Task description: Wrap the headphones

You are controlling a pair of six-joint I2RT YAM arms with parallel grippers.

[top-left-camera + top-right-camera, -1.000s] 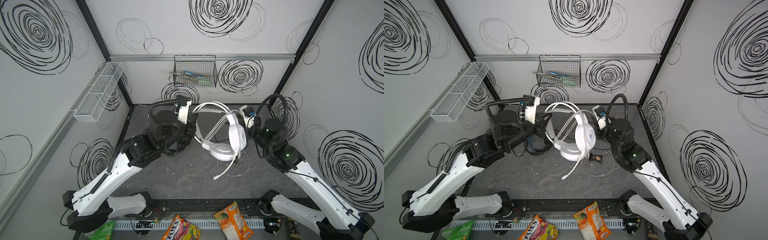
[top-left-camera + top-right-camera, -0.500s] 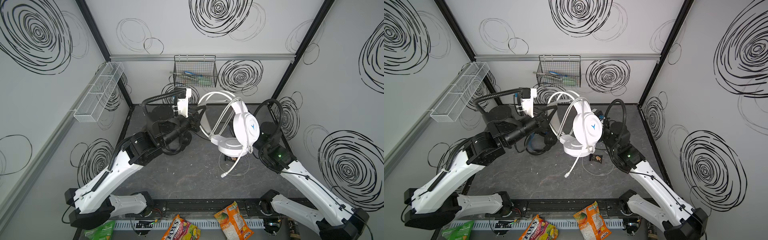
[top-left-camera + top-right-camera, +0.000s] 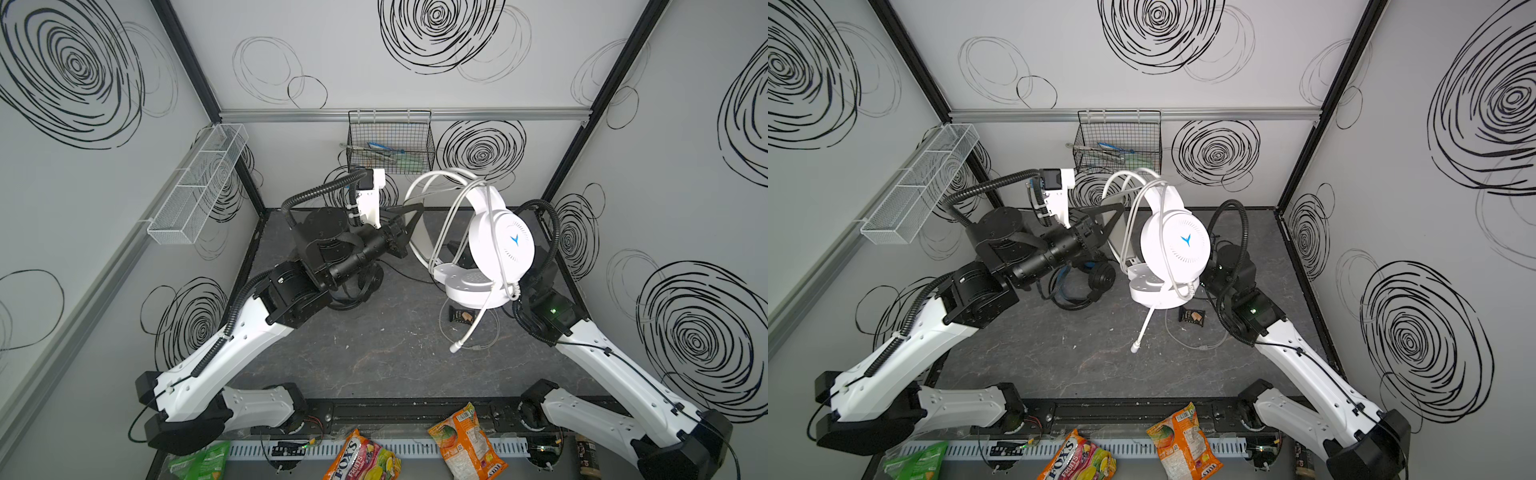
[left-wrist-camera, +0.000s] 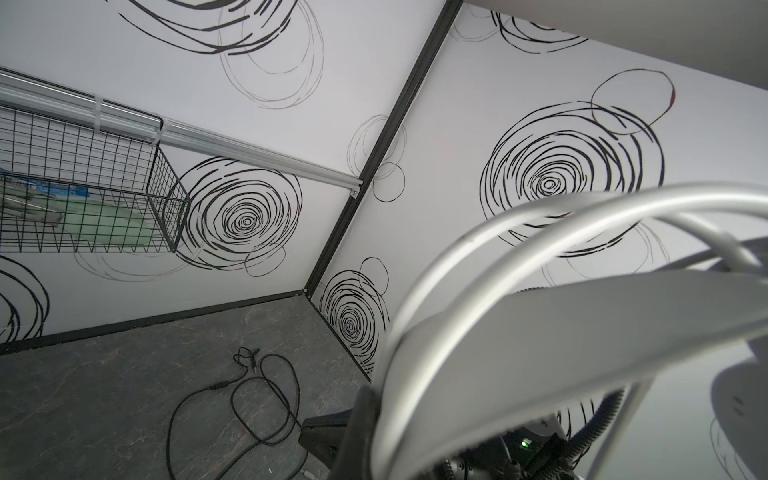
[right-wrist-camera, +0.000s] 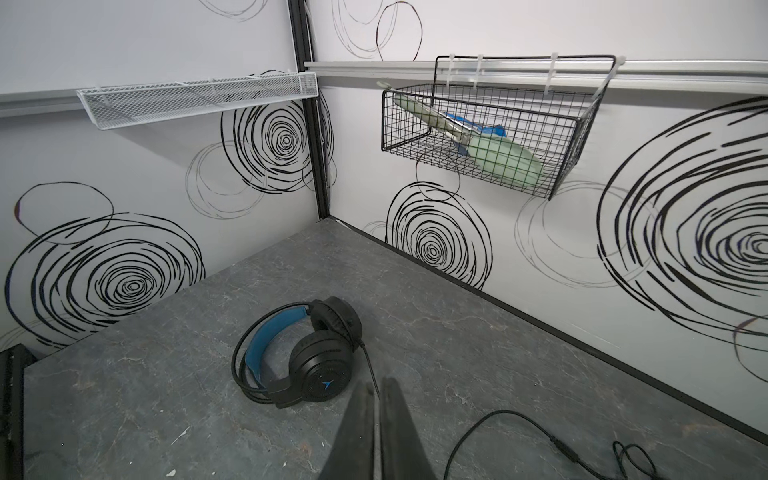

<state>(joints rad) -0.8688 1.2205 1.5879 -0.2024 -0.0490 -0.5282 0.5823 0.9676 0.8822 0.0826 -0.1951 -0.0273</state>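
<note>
The white headset hangs lifted clear of the counter, toward 1 o'clock from its centre in both top views. The left tool is clamped tight on the inner band of the headset's arch. The right tool is hidden behind the white earcup from above. In the right wrist view its jaws are drawn almost together, with only a sliver of gap and nothing visible between them; whether the thin white lead is pinched there cannot be told. Part of the white cable is already draped over the earcup, and its loose end lies curled on the counter toward 4 o'clock, just beside a small dark wrapper. The winding appears partly done. Doing it well likely means the left tool holding the band steady while the right feeds slack in even turns, without jerking the plug across the surface. The black headset lies flat at 10 o'clock, its black cable trailing toward the middle of the counter. Both are close enough to snag a wide sweep. The wire basket overhangs at 12 o'clock, near the top of the raised arch, so upward room is tight. The front half, toward 6 o'clock, offers the most open room.
</note>
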